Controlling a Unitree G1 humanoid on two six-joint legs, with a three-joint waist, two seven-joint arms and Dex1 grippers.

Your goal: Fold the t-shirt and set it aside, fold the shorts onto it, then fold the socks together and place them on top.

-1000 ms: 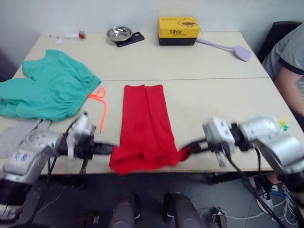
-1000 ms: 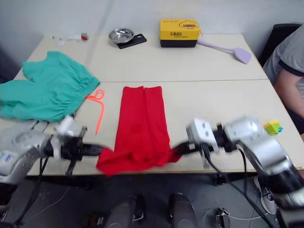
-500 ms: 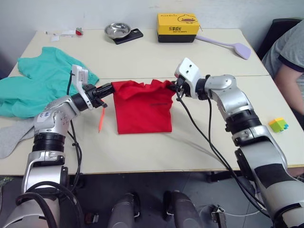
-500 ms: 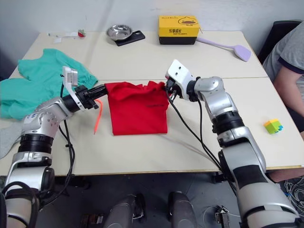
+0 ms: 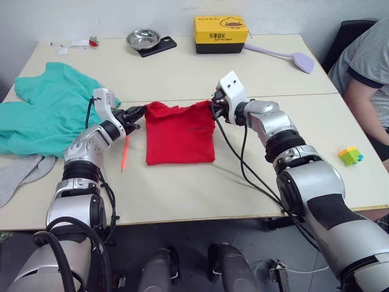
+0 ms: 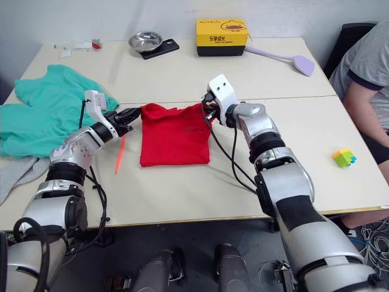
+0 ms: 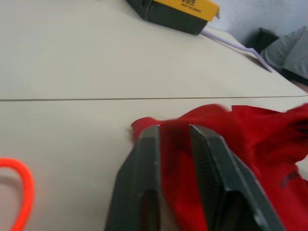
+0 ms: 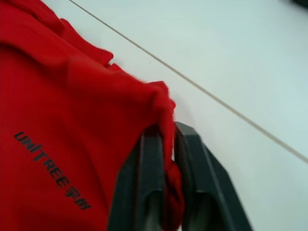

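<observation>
The red t-shirt (image 5: 179, 134) lies folded into a short rectangle on the table's middle, its dark print facing up (image 8: 53, 171). At its far left corner, my left gripper (image 5: 138, 114) has its fingers (image 7: 147, 168) slightly apart, letting go of the red fabric. My right gripper (image 5: 214, 108) is shut on the far right corner, with cloth pinched between its fingers (image 8: 192, 163). The teal-green shorts (image 5: 48, 112) lie spread at the left, and their orange drawstring (image 5: 124, 152) trails beside the shirt. The grey socks (image 5: 18, 176) lie at the near left edge.
A yellow box (image 5: 220, 34), a metal bowl (image 5: 140, 39) on a black slab and a purple spatula (image 5: 292, 58) line the far side. A small coloured block (image 5: 349, 156) sits at the near right. A person (image 5: 364, 67) sits at the right.
Both grippers carried the shirt's near edge up and over to its far edge, folding it in half. The far corners are still a little above the table.
</observation>
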